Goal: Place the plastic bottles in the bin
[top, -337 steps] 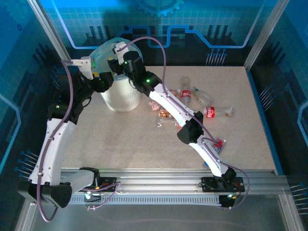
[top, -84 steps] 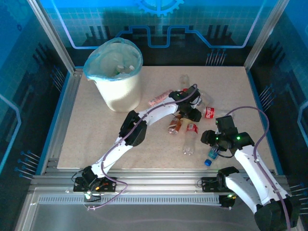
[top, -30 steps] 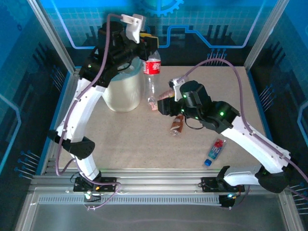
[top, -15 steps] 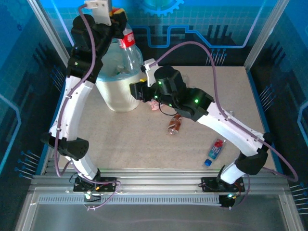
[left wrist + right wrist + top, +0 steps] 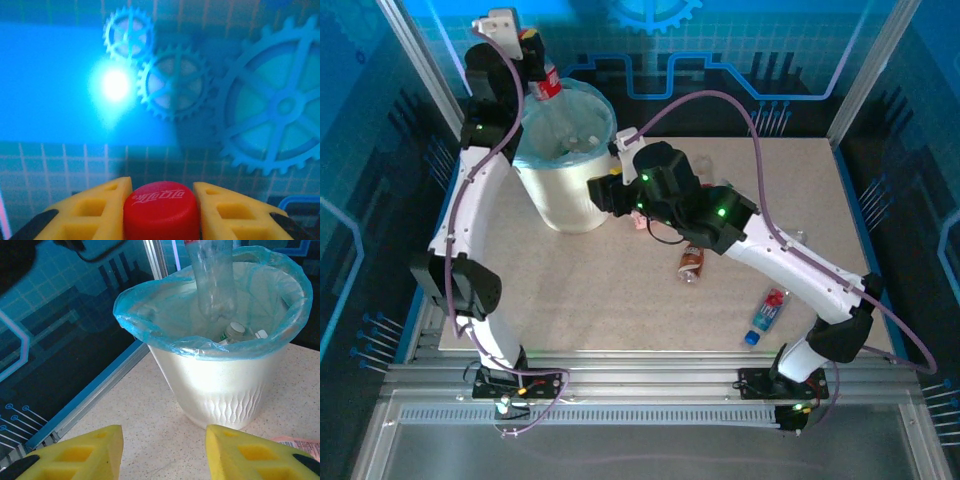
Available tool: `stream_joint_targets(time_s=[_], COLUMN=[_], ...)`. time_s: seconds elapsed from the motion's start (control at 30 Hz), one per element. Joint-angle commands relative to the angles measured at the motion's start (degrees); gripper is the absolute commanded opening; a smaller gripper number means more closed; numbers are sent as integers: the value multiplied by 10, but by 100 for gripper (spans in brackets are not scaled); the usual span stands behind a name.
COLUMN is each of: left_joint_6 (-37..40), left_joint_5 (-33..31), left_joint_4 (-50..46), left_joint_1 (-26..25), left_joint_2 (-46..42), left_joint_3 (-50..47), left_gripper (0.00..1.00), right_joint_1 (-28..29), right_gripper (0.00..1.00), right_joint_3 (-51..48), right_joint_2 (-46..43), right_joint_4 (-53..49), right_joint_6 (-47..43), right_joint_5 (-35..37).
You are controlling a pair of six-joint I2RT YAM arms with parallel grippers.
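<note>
My left gripper (image 5: pixel 533 52) is raised high at the back left, shut on the red cap (image 5: pixel 161 207) of a clear plastic bottle (image 5: pixel 547 82) with a red label. That bottle (image 5: pixel 212 280) hangs upright with its base inside the mouth of the bin (image 5: pixel 565 200), a white ribbed bucket (image 5: pixel 225 385) lined with a light-blue bag. Other bottles (image 5: pixel 232 332) lie inside it. My right gripper (image 5: pixel 604 190) hovers just right of the bin, open, with bare table between its yellow fingers (image 5: pixel 80 455).
A brown-labelled bottle (image 5: pixel 692 262) lies mid-table and a blue-capped bottle (image 5: pixel 767 310) lies near the front right. A pink-labelled bottle (image 5: pixel 300 442) rests by the bin's right side. The blue-edged metal frame (image 5: pixel 455 230) runs close to the bin's left.
The left arm has carried the red-labelled bottle left and back until it hangs over the bin's mouth. The right arm has swung left towards the bin, its fingers closing a little.
</note>
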Motion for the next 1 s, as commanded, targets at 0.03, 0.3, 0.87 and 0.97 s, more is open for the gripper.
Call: stream_joint_targets(time_s=[0.03,0.3,0.87,0.97], left_joint_6=[9,26,70,74], left_joint_5=[-15,49,79,38], left_joint_4=[89,141,202,217], left_joint_1=[13,14,18,19], left_joint_2=[-3,-20,-67,-62], left_joint_3=[-64,-165,-289,-267], left_gripper=[0,6,0,0], right_joint_1=[12,13,13,14], right_gripper=[48,49,50,50], right_joint_3=[19,41,41,52], right_joint_2=[29,70,81,89], right_joint_4=[-1,-19,-34,-40], right_joint_6=[5,14,25,26], right_joint_5=[-10,-26,-24,-30])
